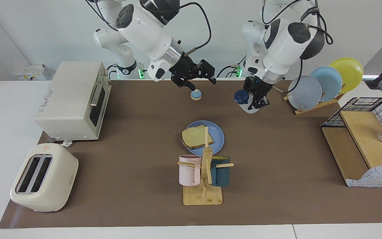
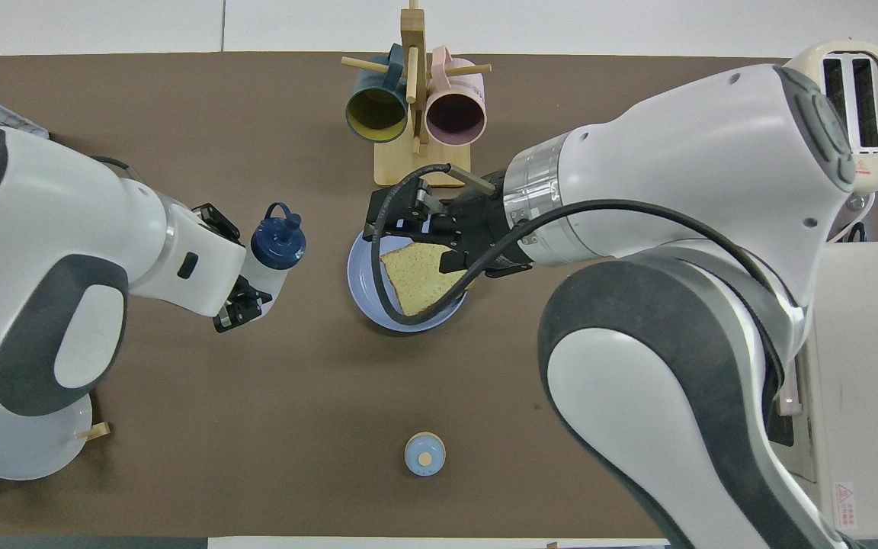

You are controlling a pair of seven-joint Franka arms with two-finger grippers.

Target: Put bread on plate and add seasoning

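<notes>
Up in the facing view, the left gripper is clamped on the seasoning bottle, held in the air and tilted, cap toward the middle of the table, over bare mat between the plate rack and the small bell. The right gripper hangs with its fingers apart and empty, high above the plate. The bread lies flat on the blue plate at mid-table, well apart from both grippers. The mug stand, with a pink and a dark teal mug, stands right next to the plate, farther from the robots, and its post crosses the bread's edge in this view. The oven and toaster sit at the right arm's end.

Seen from overhead, the right gripper and its cable cover part of the bread and plate. The bottle in the left gripper shows beside the plate, toward the left arm's end.
</notes>
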